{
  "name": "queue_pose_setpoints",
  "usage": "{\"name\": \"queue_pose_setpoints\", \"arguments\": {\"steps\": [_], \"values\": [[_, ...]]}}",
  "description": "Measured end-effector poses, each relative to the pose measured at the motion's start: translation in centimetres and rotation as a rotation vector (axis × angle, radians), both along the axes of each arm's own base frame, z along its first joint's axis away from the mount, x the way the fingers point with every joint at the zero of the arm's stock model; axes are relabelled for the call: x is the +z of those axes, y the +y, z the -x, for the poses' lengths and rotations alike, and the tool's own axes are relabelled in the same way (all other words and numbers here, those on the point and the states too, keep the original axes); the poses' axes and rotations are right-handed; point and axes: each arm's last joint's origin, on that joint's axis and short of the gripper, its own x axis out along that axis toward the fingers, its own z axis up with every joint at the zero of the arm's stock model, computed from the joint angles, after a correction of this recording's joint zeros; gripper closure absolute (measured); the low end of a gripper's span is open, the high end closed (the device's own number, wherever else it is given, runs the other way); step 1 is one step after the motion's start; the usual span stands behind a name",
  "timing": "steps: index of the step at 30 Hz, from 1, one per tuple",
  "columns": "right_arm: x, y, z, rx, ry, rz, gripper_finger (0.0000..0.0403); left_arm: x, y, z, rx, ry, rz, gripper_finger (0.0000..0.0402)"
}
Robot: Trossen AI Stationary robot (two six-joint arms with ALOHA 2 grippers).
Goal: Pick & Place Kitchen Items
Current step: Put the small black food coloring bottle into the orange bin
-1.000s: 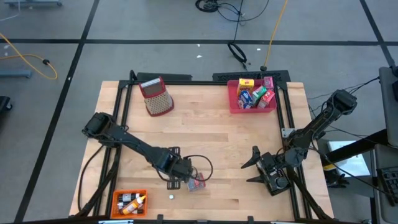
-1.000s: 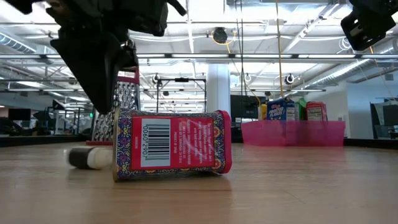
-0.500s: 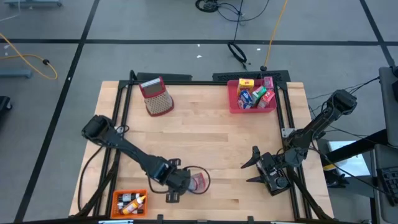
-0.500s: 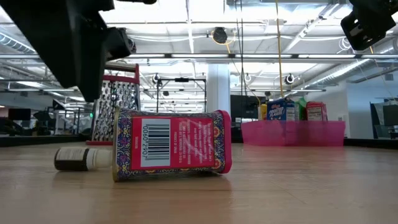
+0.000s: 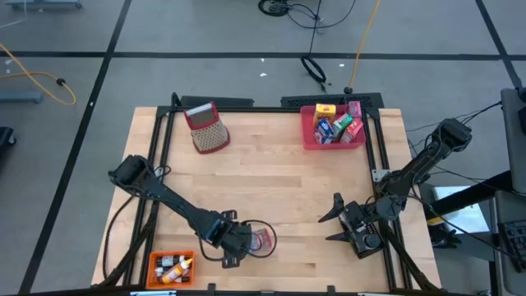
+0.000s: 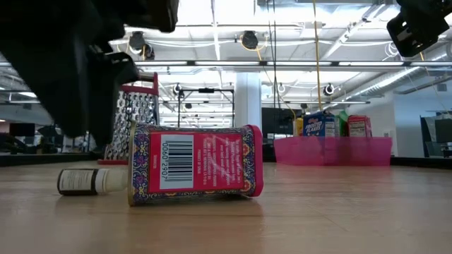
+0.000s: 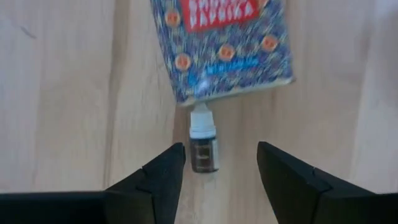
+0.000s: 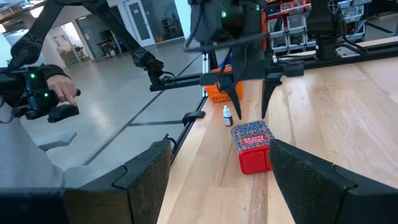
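Note:
A small dark bottle with a white cap [image 7: 203,146] lies on its side on the table, its cap end against the bottom end of a red patterned box [image 7: 224,43], which also lies flat [image 6: 194,166]. My left gripper [image 7: 221,158] hangs open just above the bottle and points down. One finger stands on each side of the bottle, touching nothing. In the high view it [image 5: 230,253] is near the table's near edge, left of the box [image 5: 262,240]. My right gripper [image 5: 335,219] waits open at the right.
An orange tray [image 5: 171,268] with several small items sits at the near left corner. A pink tray [image 5: 333,128] of packets stands at the far right, and a red-topped grater [image 5: 206,128] at the far left. A person [image 8: 37,93] stands beyond the table's edge.
My left gripper has moved from beside the red box toward the table's near edge, sunk a little and opened over the small bottle. The bottle has turned slightly on the table. The box and my right arm have stayed still.

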Motion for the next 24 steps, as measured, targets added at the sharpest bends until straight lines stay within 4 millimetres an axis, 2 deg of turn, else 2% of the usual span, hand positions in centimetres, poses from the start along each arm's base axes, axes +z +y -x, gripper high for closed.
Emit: {"name": "queue_pose_setpoints", "arguments": {"steps": [17, 20, 24], "values": [[0.0, 0.0, 0.0, 0.001, -0.002, 0.008, 0.0140, -4.9, -0.6, -1.0, -0.003, 0.099, -0.041, 0.0200], [0.0, 0.0, 0.0, 0.001, -0.001, 0.009, 0.0140, -5.1, -0.5, -1.0, -0.003, 0.111, -0.048, 0.0230], [0.0, 0.0, 0.0, 0.001, 0.000, 0.009, 0.0140, -4.7, -0.4, -0.9, 0.002, 0.108, -0.048, 0.0299]]}}
